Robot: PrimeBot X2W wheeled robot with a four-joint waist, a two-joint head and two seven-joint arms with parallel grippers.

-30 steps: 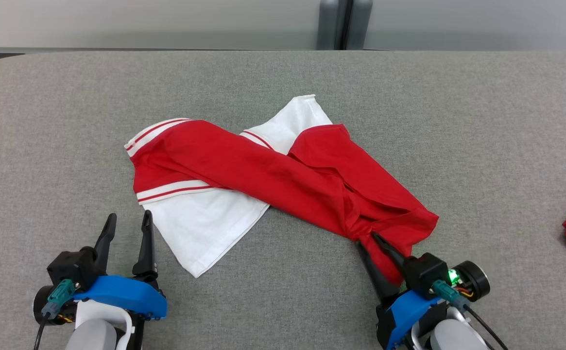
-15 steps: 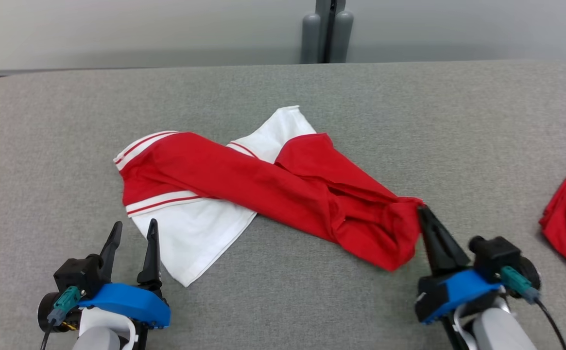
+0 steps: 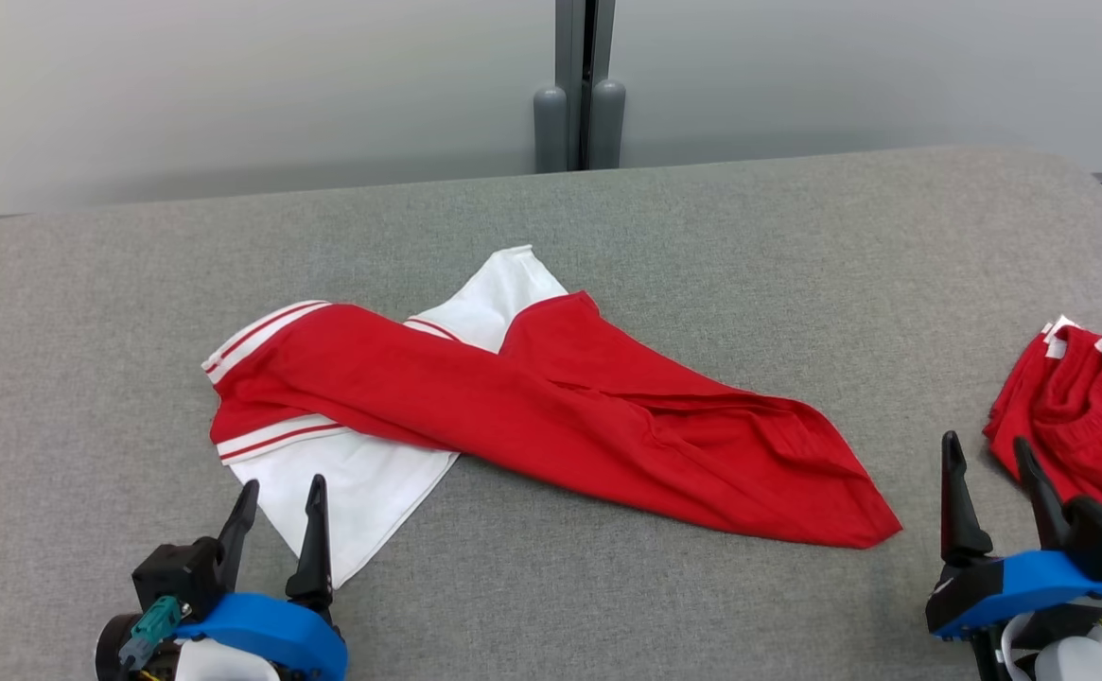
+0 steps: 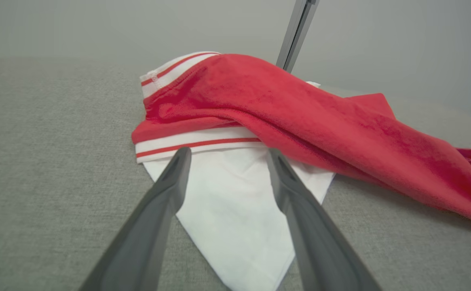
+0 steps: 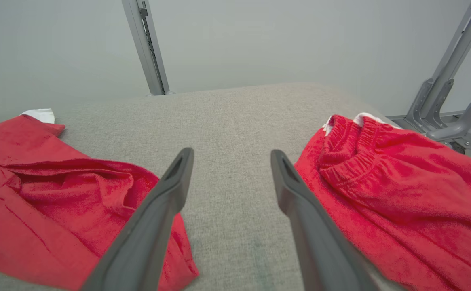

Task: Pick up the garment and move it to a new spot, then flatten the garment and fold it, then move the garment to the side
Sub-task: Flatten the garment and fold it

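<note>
**Left gripper** [image 3: 283, 484]: fingers spread, nothing between them. They straddle the near white corner [image 4: 235, 218] of the garment [image 3: 551, 416]. The point of that corner lies under the gap, and the striped band [image 4: 195, 143] sits just ahead of the fingertips. Whether the fingers touch the cloth, I cannot tell. Judgement: it sits low here because this corner is the nearest loose edge to take for flattening.

**Right gripper** [image 3: 986, 441]: fingers likewise spread and empty, over the bare grey table pad [image 3: 702, 236].
- The garment's red pointed corner [image 3: 844, 520] lies just left of its left finger, apart from it.
- A second red piece [image 3: 1071, 416], with a gathered waistband, lies just right of its right finger. Whether they touch, I cannot tell.
- Judgement: the arm stands clear so that the cloth lies unpulled.

**Garment:** on the pad between the two grippers and beyond their tips.
- A long red band runs diagonally from ahead of the left fingers to just left of the right fingers.
- The red layer is thrown across the white one, and white shows again at the far tip [image 3: 513, 274].
- Not yet flat, and no fold made.
- Judgement: the red layer has to come off the white before any smoothing.

**Far:** the pad's rounded edge, a grey post [image 3: 579, 104] and a pale wall.
</note>
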